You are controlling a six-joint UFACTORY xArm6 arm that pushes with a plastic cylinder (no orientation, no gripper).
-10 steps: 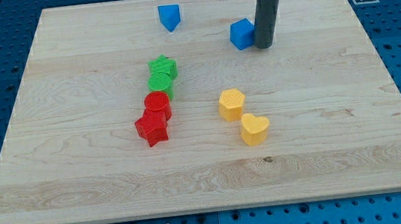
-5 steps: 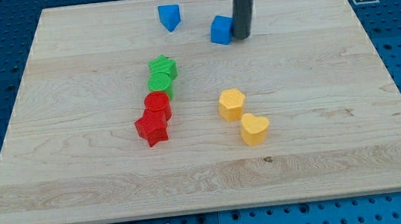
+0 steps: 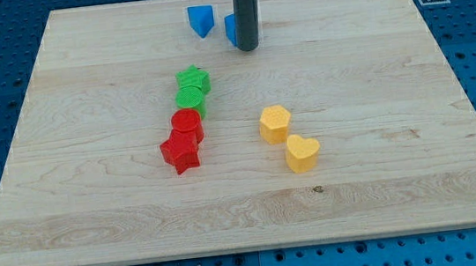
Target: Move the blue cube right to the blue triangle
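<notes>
The blue triangle [image 3: 200,20] lies near the view's top, left of centre. The blue cube [image 3: 231,28] sits just to its right, mostly hidden behind my dark rod; only its left edge shows. My tip [image 3: 248,48] rests on the board against the cube's right side. A narrow gap separates the cube from the triangle.
A green star [image 3: 194,81] and a green round block [image 3: 189,100] sit mid-board, with a red cylinder [image 3: 186,122] and a red star [image 3: 180,151] below them. A yellow hexagon [image 3: 275,124] and a yellow heart [image 3: 302,154] lie to the right. The wooden board [image 3: 398,134] sits on a blue pegboard.
My tip has moved left and up the view, pushing the blue cube leftward toward the blue triangle. The other blocks have not moved.
</notes>
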